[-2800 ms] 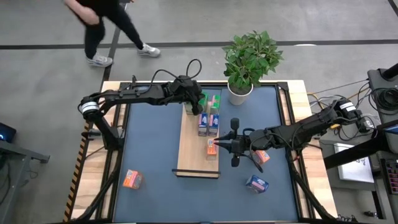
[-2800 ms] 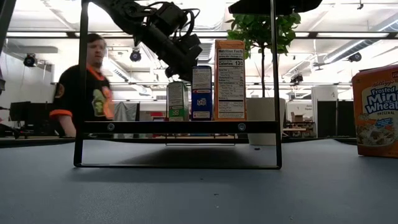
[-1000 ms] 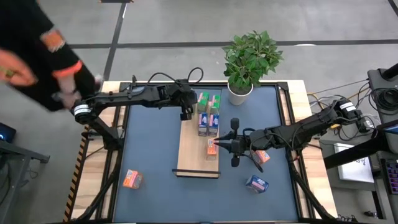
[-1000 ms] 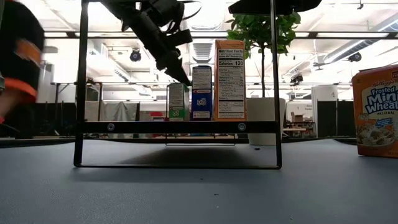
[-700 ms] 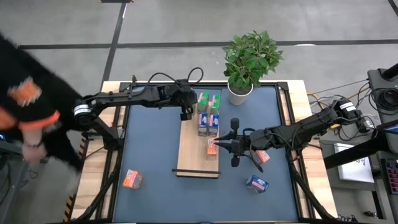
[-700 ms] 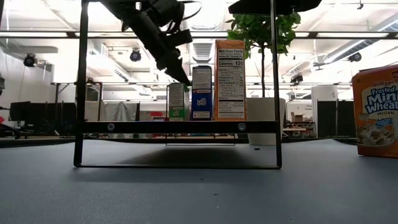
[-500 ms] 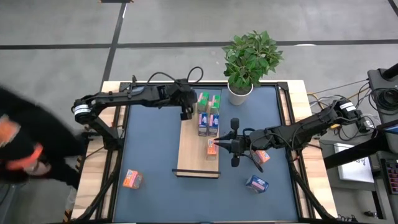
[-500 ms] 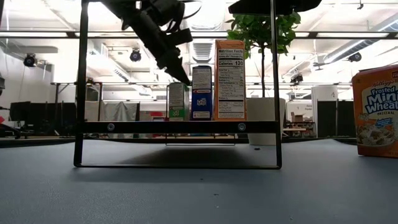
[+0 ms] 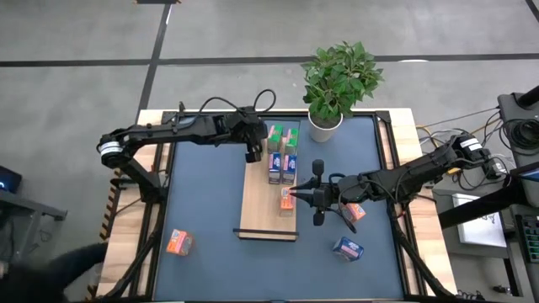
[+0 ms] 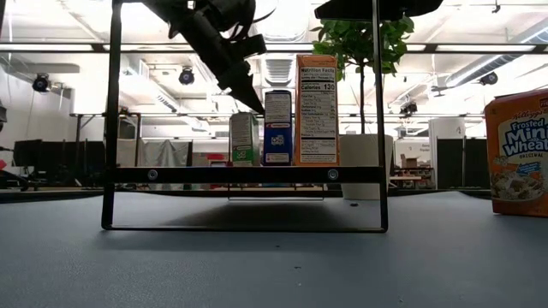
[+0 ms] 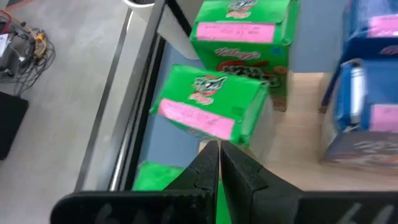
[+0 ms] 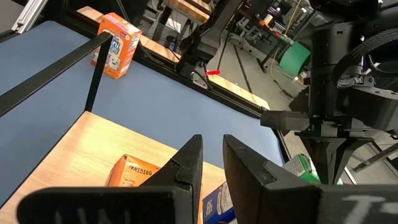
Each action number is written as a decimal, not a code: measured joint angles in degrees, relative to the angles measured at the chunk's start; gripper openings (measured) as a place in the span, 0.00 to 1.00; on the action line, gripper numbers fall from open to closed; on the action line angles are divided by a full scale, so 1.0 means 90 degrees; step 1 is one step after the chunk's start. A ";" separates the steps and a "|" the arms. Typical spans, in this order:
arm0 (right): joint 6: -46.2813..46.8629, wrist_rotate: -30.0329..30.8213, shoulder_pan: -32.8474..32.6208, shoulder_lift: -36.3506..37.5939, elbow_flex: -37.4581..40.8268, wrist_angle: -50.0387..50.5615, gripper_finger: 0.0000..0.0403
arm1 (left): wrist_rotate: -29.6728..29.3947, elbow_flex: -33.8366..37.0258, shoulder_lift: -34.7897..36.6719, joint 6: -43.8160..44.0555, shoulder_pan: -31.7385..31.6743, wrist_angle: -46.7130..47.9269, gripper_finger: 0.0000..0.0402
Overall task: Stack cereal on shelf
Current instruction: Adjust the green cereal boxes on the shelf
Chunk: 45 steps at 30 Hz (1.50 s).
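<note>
An orange box (image 9: 178,242) lies near the desk's (image 9: 202,194) front left corner. The left gripper (image 9: 252,155), fingers together, hovers beside green Kellogg's boxes (image 11: 214,107) at the shelf's (image 9: 259,206) far end. The right gripper (image 9: 290,199), fingers narrowly apart, sits at an orange "ORIGINAL" box (image 12: 135,170). A "Frosted Mini Wheats" box (image 10: 516,154) stands right.
</note>
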<state>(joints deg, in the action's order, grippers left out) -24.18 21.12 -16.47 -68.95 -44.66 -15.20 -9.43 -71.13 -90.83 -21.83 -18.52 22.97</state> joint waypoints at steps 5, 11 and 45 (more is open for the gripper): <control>0.0000 0.0001 -0.0001 0.0000 0.0000 0.0000 0.13 | 0.0055 0.0031 -0.0012 0.0373 0.0028 -0.0004 0.00; 0.0010 0.0001 -0.0002 0.0000 0.0000 0.0002 0.13 | 0.0060 0.0050 -0.0012 0.0393 0.0055 -0.0009 0.00; 0.0017 0.0000 0.0000 -0.0002 -0.0002 -0.0001 0.13 | 0.0230 0.0087 -0.0272 0.0479 0.0055 -0.0650 0.00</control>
<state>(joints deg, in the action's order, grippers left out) -24.03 21.12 -16.47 -68.97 -44.69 -15.21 -7.36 -70.35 -93.27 -17.52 -18.02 17.13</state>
